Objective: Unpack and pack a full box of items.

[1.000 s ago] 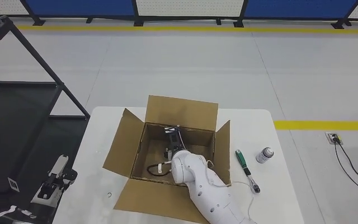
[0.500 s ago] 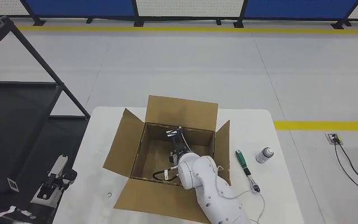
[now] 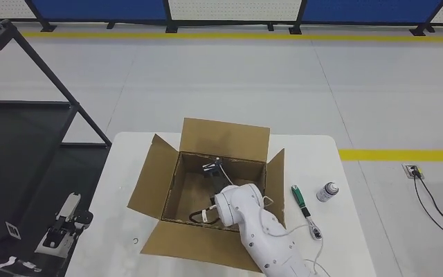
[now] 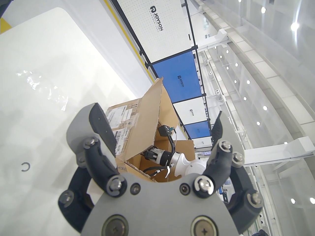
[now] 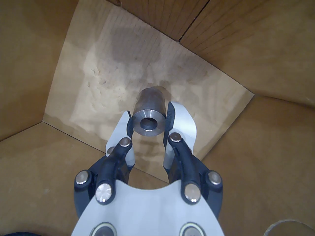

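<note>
So the steel cylinder (image 5: 149,120) was down inside the box (image 3: 225,138), roughly mid-floor. The right gripper (image 5: 150,118) had it clamped tight, bored end facing the wrist cam. Couldn't tell if it touched the bottom. The box sat open mid-table (image 3: 325,232). A ratchet (image 3: 304,210) and a can (image 3: 327,192) sat near the right edge. The left gripper (image 4: 158,116) was spread wide and holding nothing, off the left edge.

open brown cardboard box (image 3: 225,138), flaps spread outward. inside the box, a short hollow steel cylinder (image 5: 150,116) sits gripped by the right gripper (image 5: 149,122). beside the box lie a green-handled ratchet (image 3: 304,210) and an upright spray can (image 3: 327,192).
</note>
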`<state>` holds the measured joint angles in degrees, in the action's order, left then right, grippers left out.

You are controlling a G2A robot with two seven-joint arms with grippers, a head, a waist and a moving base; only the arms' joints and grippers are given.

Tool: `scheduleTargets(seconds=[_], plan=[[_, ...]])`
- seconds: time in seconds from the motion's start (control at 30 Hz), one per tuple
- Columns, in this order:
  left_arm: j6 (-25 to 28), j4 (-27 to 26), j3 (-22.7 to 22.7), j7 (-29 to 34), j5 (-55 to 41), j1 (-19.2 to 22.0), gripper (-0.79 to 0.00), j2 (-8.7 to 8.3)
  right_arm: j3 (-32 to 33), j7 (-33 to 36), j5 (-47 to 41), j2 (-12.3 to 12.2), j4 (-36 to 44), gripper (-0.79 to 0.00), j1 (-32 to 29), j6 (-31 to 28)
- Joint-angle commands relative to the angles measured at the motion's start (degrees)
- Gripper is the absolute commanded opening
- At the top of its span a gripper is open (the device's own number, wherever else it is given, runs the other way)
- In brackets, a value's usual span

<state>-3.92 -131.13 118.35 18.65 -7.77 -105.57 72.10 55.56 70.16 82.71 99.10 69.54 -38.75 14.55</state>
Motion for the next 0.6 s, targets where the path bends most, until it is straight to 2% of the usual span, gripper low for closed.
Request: scheduleTargets(seconds=[0.0, 0.07, 0.17, 0.23, 0.37, 0.57], plan=[[0.16, 0.08, 0.15, -0.07, -0.16, -0.11, 0.000, 0.02, -0.36, -0.09, -0.58, 0.35, -1.89, -0.785, 1.18, 0.13], [0.31, 0.16, 0.29, -0.01, -0.26, -0.20, 0.000, 0.03, -0.64, -0.42, -1.20, 0.70, -3.46, -0.785, 2.08, 0.35], [0.36, 0.20, 0.41, -0.02, -0.45, -0.26, 0.000, 0.06, -0.95, -1.07, -1.94, 1.15, -5.50, -0.511, 3.22, 0.60], [0.49, 0.24, 0.44, 0.02, -0.55, -0.29, 0.000, 0.07, -0.97, -1.45, -2.46, 1.40, -6.58, -0.443, 3.82, 0.83], [0.64, 0.30, 0.54, 0.10, -0.63, -0.36, 0.000, 0.08, -0.95, -2.17, -3.15, 1.78, -8.17, -0.419, 4.65, 0.91], [0.89, 0.39, 0.64, 0.08, -0.90, -0.51, 0.000, 0.13, -0.69, -3.08, -3.67, 2.16, -9.43, -0.428, 5.29, 0.98]])
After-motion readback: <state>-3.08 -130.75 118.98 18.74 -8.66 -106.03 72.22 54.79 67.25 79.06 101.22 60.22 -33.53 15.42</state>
